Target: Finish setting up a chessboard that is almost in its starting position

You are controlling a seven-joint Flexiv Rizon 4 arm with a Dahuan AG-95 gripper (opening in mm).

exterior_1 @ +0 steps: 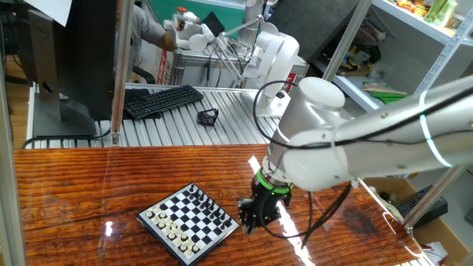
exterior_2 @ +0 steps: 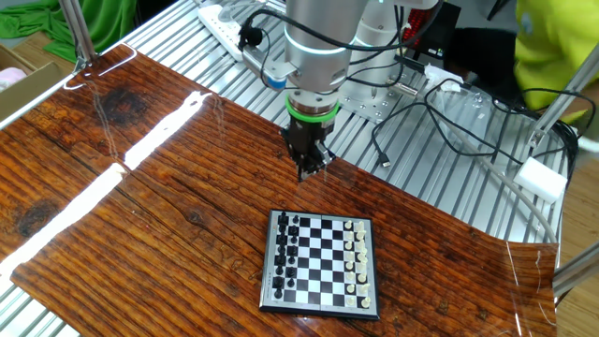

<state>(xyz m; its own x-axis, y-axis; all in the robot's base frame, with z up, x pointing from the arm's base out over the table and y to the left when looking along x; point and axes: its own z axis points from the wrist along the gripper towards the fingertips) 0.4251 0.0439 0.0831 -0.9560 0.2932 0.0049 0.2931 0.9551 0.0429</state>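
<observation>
The gripper (exterior_2: 310, 171) is held low over the table (exterior_2: 140, 225), jaws pressed together. The chessboard (exterior_2: 321, 259) is seen just beside it, untouched.

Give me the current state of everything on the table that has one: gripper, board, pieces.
gripper: shut, pointing straight down, low over the wooden table, off the board; whether it holds a piece cannot be told.
chessboard: lying flat and open on the table, apart from the gripper.
black pieces: standing along one edge.
white pieces: standing along the opposite edge.
</observation>
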